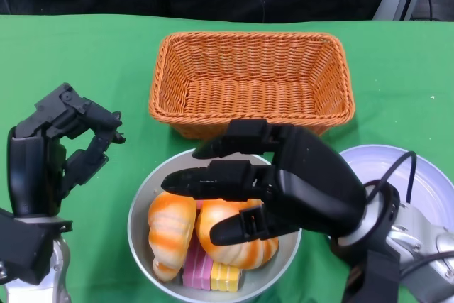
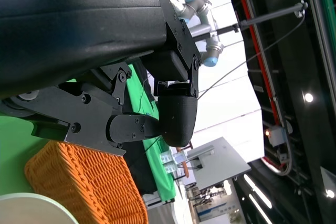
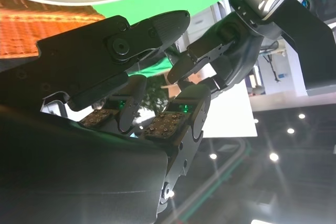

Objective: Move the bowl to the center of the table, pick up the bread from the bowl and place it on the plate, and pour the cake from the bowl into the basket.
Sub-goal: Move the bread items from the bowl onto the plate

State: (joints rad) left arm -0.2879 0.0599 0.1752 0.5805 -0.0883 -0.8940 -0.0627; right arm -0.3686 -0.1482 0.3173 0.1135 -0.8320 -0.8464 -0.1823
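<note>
On the green table [image 1: 85,62] no writing shows; both the right hand [image 1: 262,182] above the bowl [image 1: 142,211] and the left hand [image 1: 64,147] hang empty, the right one's fingers apart, the left one's nearly shut.

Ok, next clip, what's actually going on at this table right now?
The right hand reaches over the metal bowl, fingers spread above the two bread rolls and a striped piece of cake inside; it holds nothing yet. The left hand waits empty beside the bowl. The wicker basket behind holds nothing, and so does what shows of the plate.
</note>
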